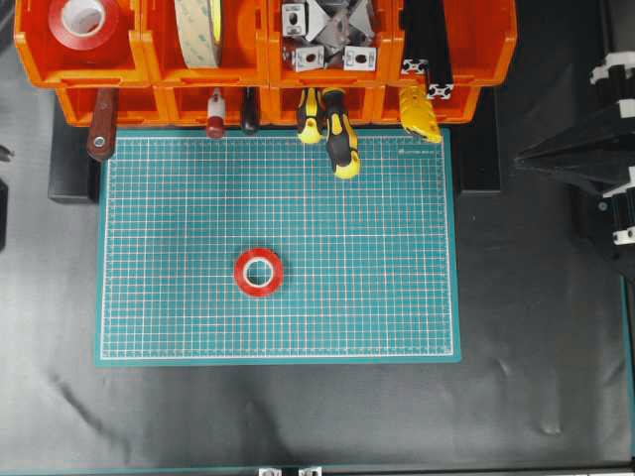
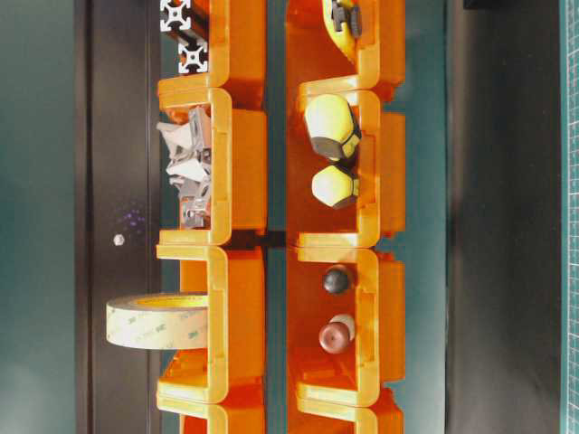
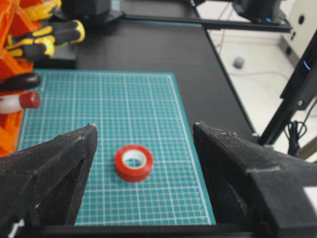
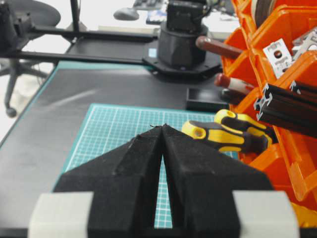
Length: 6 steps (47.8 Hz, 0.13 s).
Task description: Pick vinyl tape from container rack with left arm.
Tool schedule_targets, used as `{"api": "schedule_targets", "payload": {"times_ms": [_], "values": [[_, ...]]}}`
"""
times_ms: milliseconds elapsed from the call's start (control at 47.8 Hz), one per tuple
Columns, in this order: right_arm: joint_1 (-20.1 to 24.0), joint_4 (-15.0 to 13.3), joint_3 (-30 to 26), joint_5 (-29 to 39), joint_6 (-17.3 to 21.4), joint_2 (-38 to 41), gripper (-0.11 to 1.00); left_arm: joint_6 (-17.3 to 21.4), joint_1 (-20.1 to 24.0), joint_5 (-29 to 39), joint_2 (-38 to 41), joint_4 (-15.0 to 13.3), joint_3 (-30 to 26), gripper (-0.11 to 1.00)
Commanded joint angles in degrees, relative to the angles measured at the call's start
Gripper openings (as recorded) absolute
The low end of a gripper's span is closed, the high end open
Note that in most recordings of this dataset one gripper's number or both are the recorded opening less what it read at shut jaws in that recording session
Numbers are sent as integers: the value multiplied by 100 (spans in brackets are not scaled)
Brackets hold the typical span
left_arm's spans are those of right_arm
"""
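Observation:
A small red vinyl tape (image 1: 259, 272) with a white core lies flat on the green mat, left of centre. In the left wrist view the tape (image 3: 133, 162) sits on the mat between and beyond the wide-apart black fingers of my left gripper (image 3: 144, 127), touching neither; the gripper is open and empty. The orange container rack (image 1: 263, 74) spans the far edge; its top-left bin holds a larger red roll (image 1: 83, 22). My right gripper (image 4: 162, 127) is shut and empty, and rests at the right edge (image 1: 526, 156), pointing left.
The rack also holds a cream tape roll (image 1: 198, 30), metal brackets (image 1: 327, 35) and black extrusions (image 1: 427, 40). Yellow-black screwdriver handles (image 1: 342, 139) and a brown handle (image 1: 101, 134) stick out of the lower bins over the green cutting mat (image 1: 377, 278).

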Motion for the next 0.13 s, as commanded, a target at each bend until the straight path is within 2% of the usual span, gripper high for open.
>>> {"api": "schedule_targets", "payload": {"times_ms": [0, 105], "values": [[-9, -9, -70, -158, -9, 35, 0, 9, 18, -62, 62, -9, -62, 75], [-9, -9, -70, -290, -9, 35, 0, -9, 18, -53, 44, -9, -62, 75]]}}
